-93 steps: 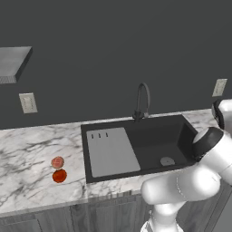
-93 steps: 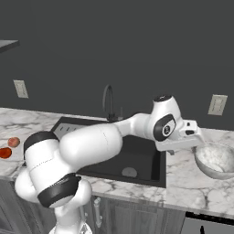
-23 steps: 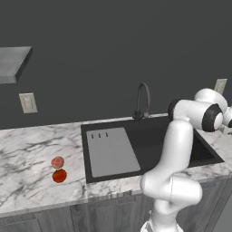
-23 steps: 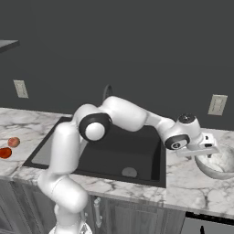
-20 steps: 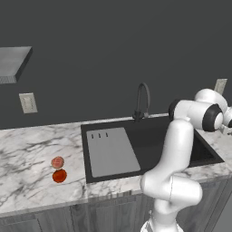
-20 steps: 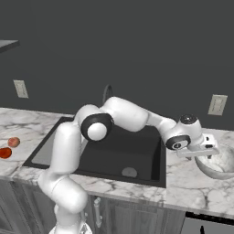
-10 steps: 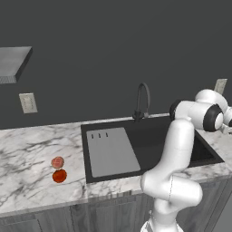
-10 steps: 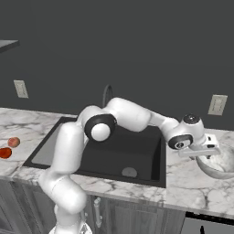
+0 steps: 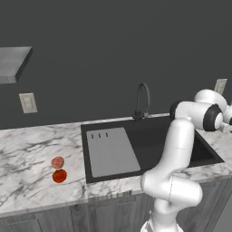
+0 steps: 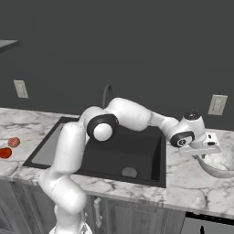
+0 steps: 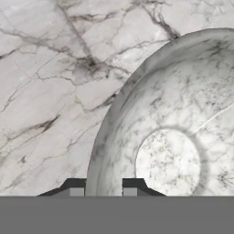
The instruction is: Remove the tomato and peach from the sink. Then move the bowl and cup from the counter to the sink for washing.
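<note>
Hand view — claw (image 11: 103, 189) fingertips straddle the bowl (image 11: 173, 137) rim.

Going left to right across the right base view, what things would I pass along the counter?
tomato → peach → sink → gripper → bowl

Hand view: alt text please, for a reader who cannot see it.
The gripper straddles the rim of the bowl, one dark fingertip outside the wall and one inside. The pale speckled bowl sits on the counter, white marble with grey veins.
</note>
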You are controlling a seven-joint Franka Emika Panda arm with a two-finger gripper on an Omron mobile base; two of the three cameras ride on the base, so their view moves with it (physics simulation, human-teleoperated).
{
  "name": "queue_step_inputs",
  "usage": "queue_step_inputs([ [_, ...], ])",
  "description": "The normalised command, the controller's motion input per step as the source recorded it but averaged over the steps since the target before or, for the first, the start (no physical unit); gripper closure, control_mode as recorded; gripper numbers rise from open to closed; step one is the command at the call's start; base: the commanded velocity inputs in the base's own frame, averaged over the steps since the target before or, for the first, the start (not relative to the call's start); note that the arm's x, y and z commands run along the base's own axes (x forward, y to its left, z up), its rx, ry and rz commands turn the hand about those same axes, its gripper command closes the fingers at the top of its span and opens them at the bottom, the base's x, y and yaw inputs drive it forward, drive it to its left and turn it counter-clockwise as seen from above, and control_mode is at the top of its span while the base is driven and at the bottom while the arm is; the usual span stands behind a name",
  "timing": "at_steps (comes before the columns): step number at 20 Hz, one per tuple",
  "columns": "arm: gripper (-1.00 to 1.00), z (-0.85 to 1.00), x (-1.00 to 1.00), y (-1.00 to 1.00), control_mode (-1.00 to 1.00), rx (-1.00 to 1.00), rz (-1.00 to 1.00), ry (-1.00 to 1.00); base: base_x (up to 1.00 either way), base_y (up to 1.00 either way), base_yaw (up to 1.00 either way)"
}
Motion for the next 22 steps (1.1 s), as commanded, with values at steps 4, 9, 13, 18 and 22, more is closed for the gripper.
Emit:
queue_step_inputs([
  [4,1.0,0.1,-0.11,-0.01,-1.0,0.04,0.08,0.0,0.0,0.0,0.0],
  [9,1.0,0.15,-0.15,0.04,-1.0,0.02,0.1,0.0,0.0,0.0,0.0],
  [13,1.0,0.2,-0.18,0.1,-1.0,0.01,0.14,0.0,0.0,0.0,0.0],
  [18,1.0,0.2,-0.2,0.2,-1.0,0.0,0.12,0.0,0.0,0.0,0.0],
  [22,1.0,0.21,-0.16,0.29,-1.0,0.0,0.12,0.0,0.0,0.0,0.0],
])
